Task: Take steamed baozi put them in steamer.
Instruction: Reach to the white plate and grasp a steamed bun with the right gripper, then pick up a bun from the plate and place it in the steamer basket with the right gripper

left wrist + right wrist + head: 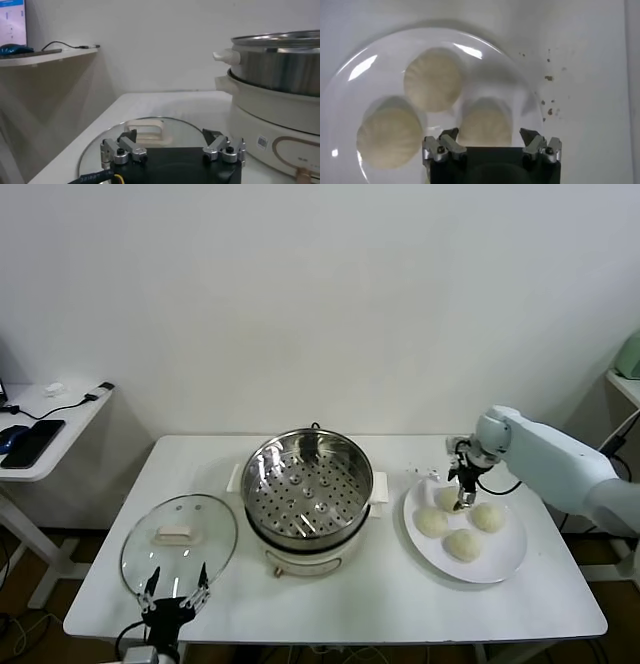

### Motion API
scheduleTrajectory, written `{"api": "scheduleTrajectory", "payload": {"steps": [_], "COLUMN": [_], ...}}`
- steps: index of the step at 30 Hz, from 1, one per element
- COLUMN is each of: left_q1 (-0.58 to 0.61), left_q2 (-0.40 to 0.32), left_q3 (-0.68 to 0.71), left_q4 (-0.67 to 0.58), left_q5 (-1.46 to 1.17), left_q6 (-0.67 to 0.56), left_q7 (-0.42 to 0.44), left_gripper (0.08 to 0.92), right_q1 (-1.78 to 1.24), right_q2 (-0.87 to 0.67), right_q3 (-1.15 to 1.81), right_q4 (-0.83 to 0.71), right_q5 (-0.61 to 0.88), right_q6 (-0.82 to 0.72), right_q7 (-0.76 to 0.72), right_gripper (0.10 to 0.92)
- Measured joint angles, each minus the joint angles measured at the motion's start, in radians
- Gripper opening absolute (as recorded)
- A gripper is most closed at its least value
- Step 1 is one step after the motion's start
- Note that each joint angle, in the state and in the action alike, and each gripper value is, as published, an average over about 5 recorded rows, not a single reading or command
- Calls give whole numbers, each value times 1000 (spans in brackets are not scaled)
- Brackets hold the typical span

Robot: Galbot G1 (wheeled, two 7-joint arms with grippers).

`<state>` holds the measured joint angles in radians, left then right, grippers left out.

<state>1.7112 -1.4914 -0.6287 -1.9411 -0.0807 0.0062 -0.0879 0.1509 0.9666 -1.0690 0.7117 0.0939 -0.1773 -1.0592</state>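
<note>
A: Which step is shown?

B: The first pick-up. The right pincer (463,502), jaws spread wide and empty, is poised directly over the rear bun (485,121) of four steamed buns (462,524) lying on the white plate (500,566), right of the steamer (307,484), whose tray is bare.

A: What is called for next?

B: A straight descent and a gentle closure around soft dough. The left pincer (175,599), likewise open, is parked near the glass lid (180,542) at the tabletop (400,599) edge.
</note>
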Motion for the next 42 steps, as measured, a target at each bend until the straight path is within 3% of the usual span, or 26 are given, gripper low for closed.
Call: {"api": "scheduleTrajectory", "payload": {"steps": [3,9,14,29,42], "left_q1": [0,-2,-4,17,27], "left_q2": [0,0,0,-3,-12], "left_q3": [3,7,8,12,36], "left_q4": [3,6,13,-19,-49], "left_q5": [1,5,10,19,32], "left_q6": [-1,-1,-2,-8,-7], "left_q7": [0,0,-4,-9,-13], "left_gripper": [823,823,823,823,823], "right_q1": [-7,-16,-14,280,626], "right_q2": [8,20,22,-15,147], "right_q3": [4,19,23,-170,-381], "right_q4": [-14,-32,-30,182,481], "right_q5": [-8,-14,-15,124,314], "right_q6": [-1,2,6,63,310], "right_q7": [0,6,8,-15,-1], "right_gripper": [808,673,614,607,611]}}
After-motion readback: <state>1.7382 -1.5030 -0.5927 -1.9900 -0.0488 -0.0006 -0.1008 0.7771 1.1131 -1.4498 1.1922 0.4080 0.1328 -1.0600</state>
